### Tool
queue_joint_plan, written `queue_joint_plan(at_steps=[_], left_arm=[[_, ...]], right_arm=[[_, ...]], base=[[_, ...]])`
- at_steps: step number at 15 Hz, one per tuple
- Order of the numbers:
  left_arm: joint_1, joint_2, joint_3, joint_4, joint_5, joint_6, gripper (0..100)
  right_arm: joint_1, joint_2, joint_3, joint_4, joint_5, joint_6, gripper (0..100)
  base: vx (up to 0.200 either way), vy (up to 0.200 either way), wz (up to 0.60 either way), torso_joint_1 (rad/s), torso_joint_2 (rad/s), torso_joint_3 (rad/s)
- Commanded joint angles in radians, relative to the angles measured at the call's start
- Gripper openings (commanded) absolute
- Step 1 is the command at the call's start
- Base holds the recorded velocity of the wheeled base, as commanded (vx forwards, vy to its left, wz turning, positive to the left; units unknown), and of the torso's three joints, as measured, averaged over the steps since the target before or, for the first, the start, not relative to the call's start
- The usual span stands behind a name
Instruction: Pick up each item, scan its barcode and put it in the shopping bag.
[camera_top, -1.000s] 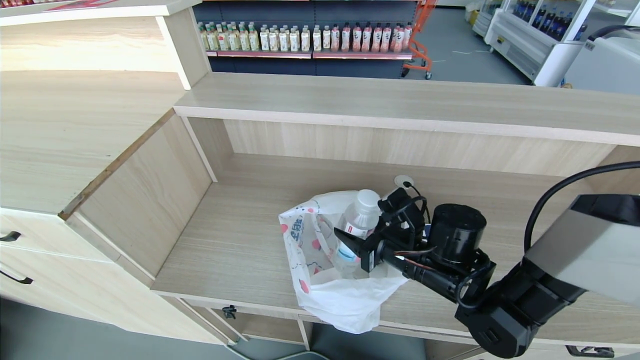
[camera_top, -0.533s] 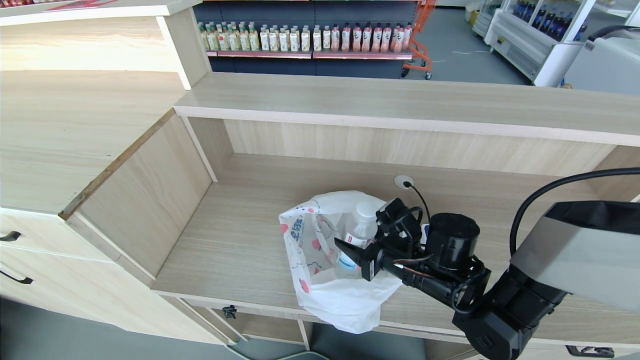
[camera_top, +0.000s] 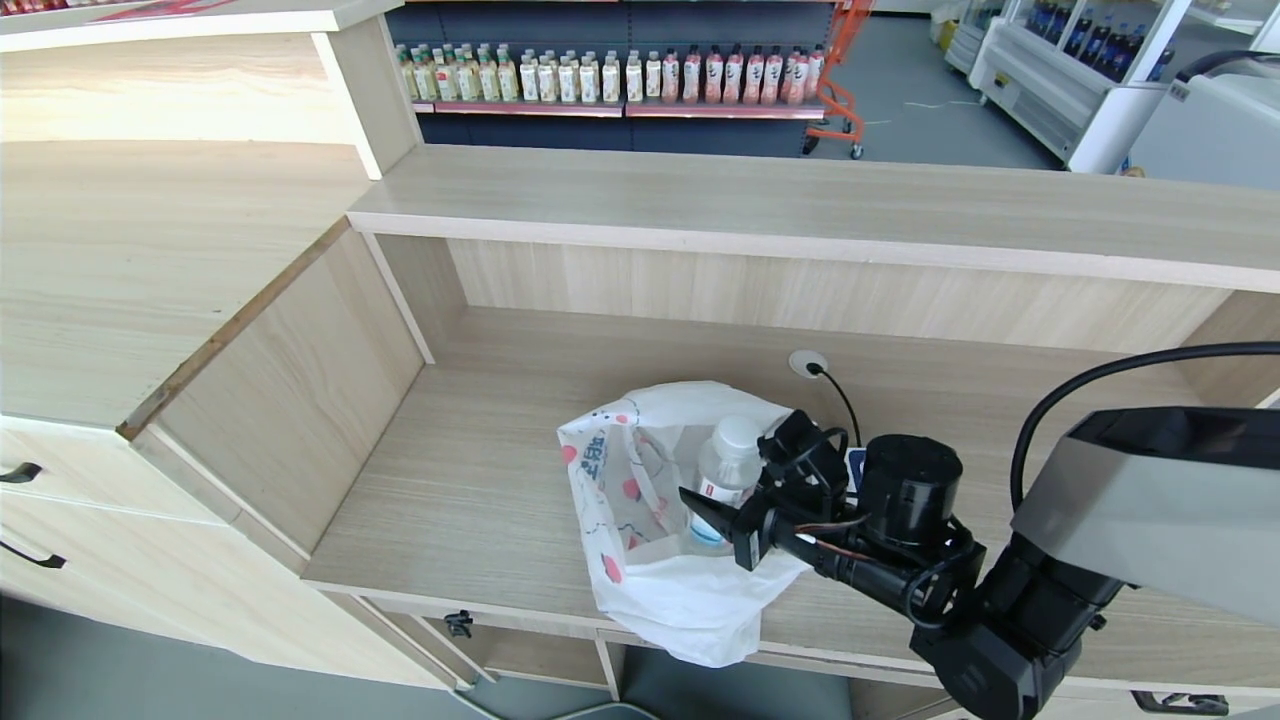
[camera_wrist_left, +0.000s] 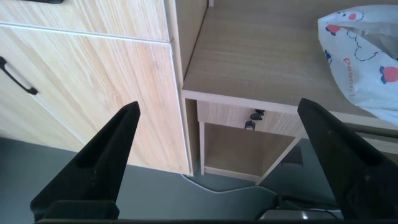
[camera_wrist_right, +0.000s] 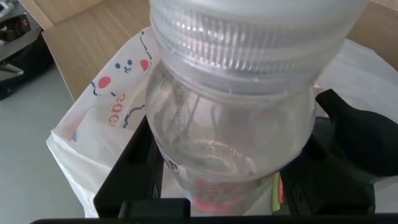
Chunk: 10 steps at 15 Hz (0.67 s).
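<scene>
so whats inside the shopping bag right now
A clear bottle, gripped by the right hand, is partly inside the shopping bag. The bag's walls hide its bottom.

Clear plastic bottle, white cap, red-and-white label, near upright, lower half down in bag mouth, clamped in right gripper. White bag, red and blue print, open, slumped on counter, bottom drooping over front edge.

The bottle, clamped in the right gripper, has been lowered farther into the shopping bag.
</scene>
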Motion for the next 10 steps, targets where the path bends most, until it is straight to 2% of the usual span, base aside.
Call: queue_joint_plan(at_steps=[1, 9, 10], left_arm=[[0.0, 0.0, 0.0, 0.0, 0.0, 0.0, 100], [0.0, 0.0, 0.0, 0.0, 0.0, 0.0, 100], [0.0, 0.0, 0.0, 0.0, 0.0, 0.0, 100]], right_arm=[[-0.001, 0.004, 0.002, 0.001, 0.001, -0.001, 0], [-0.003, 0.007, 0.01, 0.001, 0.002, -0.001, 0], [-0.003, 0.008, 0.013, -0.001, 0.002, -0.001, 100]], base=[[0.0, 0.0, 0.0, 0.0, 0.0, 0.0], [0.0, 0.0, 0.0, 0.0, 0.0, 0.0], [0.0, 0.0, 0.0, 0.0, 0.0, 0.0]])
